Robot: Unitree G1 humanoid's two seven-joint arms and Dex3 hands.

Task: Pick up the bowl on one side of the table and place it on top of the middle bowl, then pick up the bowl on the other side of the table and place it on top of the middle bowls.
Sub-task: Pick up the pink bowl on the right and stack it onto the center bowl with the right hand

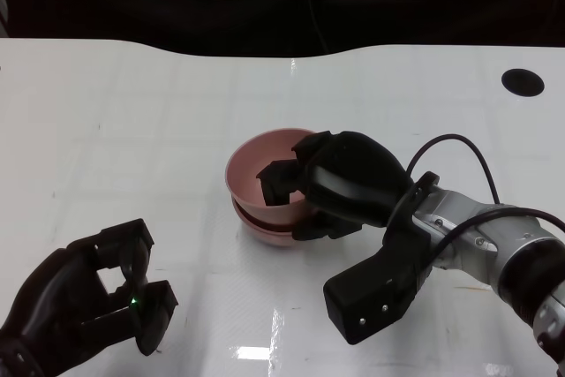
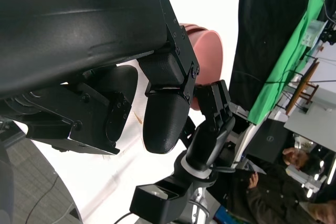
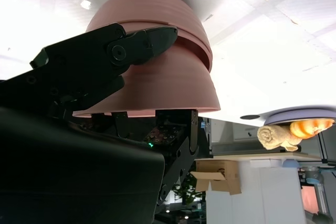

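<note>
The pink bowls point(image 1: 265, 184) sit as a nested stack near the middle of the white table point(image 1: 132, 112). In the head view the top bowl is a smooth, matte, dusty pink with a rounded wall and a thin rim, and it sits tilted a little inside the bowl under it, whose darker rim shows as a band below. The right wrist view shows the same stack point(image 3: 157, 56) turned over in the picture, with at least two stepped rims one over the other; how many bowls are in the stack cannot be told for certain. In the left wrist view only a curved piece of pink wall point(image 2: 207, 51) shows behind the black fingers.

The inside of the top bowl holds nothing but the fingers of the right hand point(image 1: 331, 184). That hand pinches the near wall of the top bowl: some fingers point(image 1: 278, 181) reach over the rim into the hollow, and the rest of the hand lies against the outer wall. Its silver forearm point(image 1: 477, 240) runs off to the lower right with a black cable point(image 1: 459, 143) looped above it.

The left hand point(image 1: 97, 302) hovers low over the table at the near left, well apart from the stack. Its fingers are curled loosely with gaps between them and they hold nothing. A small green light point(image 1: 134, 302) glows on it

A dark round hole point(image 1: 523, 82) sits near the table's far right edge
</note>
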